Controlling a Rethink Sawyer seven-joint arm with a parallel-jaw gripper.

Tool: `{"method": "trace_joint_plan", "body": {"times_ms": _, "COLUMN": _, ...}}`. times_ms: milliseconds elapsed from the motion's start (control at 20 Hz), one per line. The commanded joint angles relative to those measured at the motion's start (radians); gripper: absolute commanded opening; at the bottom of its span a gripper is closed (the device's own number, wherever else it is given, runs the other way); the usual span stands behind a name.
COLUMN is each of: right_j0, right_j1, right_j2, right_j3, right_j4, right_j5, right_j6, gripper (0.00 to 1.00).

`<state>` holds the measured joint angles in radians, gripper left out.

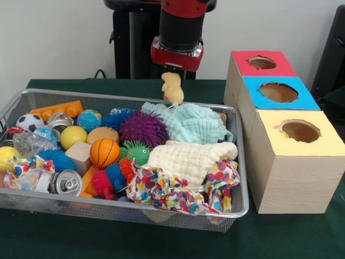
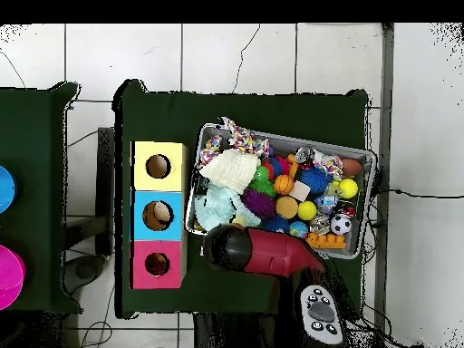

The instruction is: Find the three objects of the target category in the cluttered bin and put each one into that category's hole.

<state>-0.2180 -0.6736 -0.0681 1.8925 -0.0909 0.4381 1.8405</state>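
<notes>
My gripper (image 1: 173, 72) hangs above the back rim of the silver wire-mesh bin (image 1: 241, 178), shut on a pale yellow plush animal (image 1: 172, 89) that dangles clear of the clutter. In the overhead view the arm's head (image 2: 228, 246) covers the gripper and the plush, at the bin's (image 2: 366, 195) back rim. The red-surrounded hole (image 1: 262, 62) is on the farthest box, to the right of the gripper; it also shows in the overhead view (image 2: 157, 264). No tan-orange bear or striped tiger plush is visible.
The bin holds a mint cloth (image 1: 194, 123), a cream cloth (image 1: 186, 159), a patterned cloth (image 1: 161, 191), a purple spiky ball (image 1: 143, 128), an orange basketball (image 1: 104, 152) and a can (image 1: 67, 182). The blue hole (image 1: 278, 92) and yellow hole (image 1: 300, 131) are nearer the camera.
</notes>
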Motion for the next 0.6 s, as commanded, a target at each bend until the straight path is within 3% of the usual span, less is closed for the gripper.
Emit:
{"method": "trace_joint_plan", "body": {"times_ms": 50, "right_j0": 0.011, "right_j1": -0.090, "right_j2": 0.092, "right_j3": 0.130, "right_j4": 0.095, "right_j5": 0.171, "right_j6": 0.143, "gripper": 0.00}}
{"method": "trace_joint_plan", "body": {"times_ms": 250, "right_j0": 0.011, "right_j1": -0.108, "right_j2": 0.101, "right_j3": 0.186, "right_j4": 0.173, "right_j5": 0.252, "right_j6": 0.184, "gripper": 0.00}}
{"method": "trace_joint_plan", "body": {"times_ms": 600, "right_j0": -0.027, "right_j1": -0.084, "right_j2": 0.174, "right_j3": 0.297, "right_j4": 0.312, "right_j5": 0.214, "right_j6": 0.164, "gripper": 0.00}}
